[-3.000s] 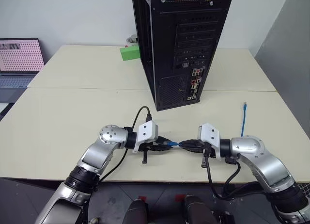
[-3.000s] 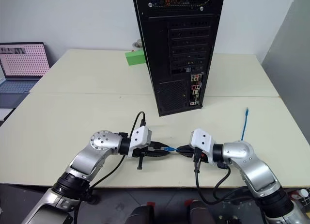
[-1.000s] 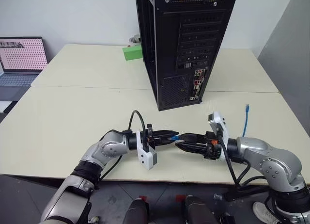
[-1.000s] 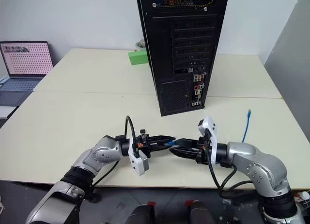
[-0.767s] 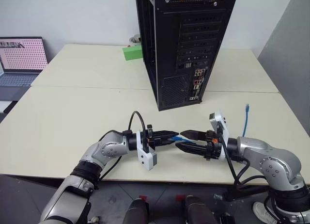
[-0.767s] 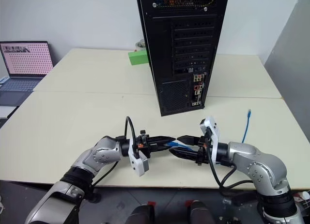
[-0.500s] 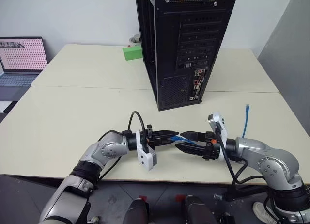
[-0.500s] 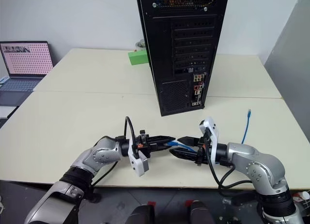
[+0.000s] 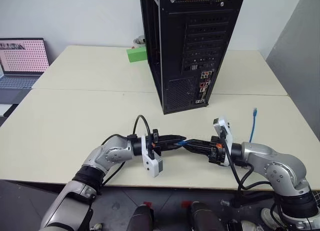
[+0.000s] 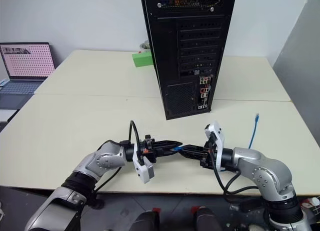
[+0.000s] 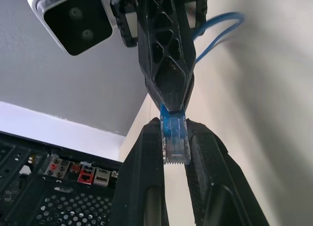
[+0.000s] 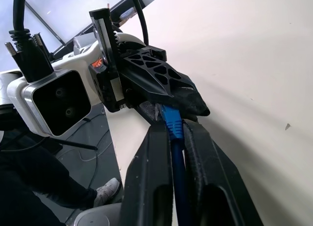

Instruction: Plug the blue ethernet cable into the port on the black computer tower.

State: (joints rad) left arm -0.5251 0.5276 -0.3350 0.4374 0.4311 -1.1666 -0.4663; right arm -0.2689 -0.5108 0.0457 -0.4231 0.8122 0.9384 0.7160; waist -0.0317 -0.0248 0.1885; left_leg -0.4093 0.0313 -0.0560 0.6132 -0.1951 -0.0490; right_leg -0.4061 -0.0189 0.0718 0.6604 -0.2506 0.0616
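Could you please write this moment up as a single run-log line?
phase: handover | left gripper: shut on blue ethernet cable plug | right gripper: shut on cable beside plug | port: unplugged | black computer tower: beyond grippers

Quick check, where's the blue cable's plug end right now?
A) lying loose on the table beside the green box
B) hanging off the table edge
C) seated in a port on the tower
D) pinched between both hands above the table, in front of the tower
D: the blue ethernet cable is clamped by the left hand and the right hand, meeting tip to tip short of the black computer tower.
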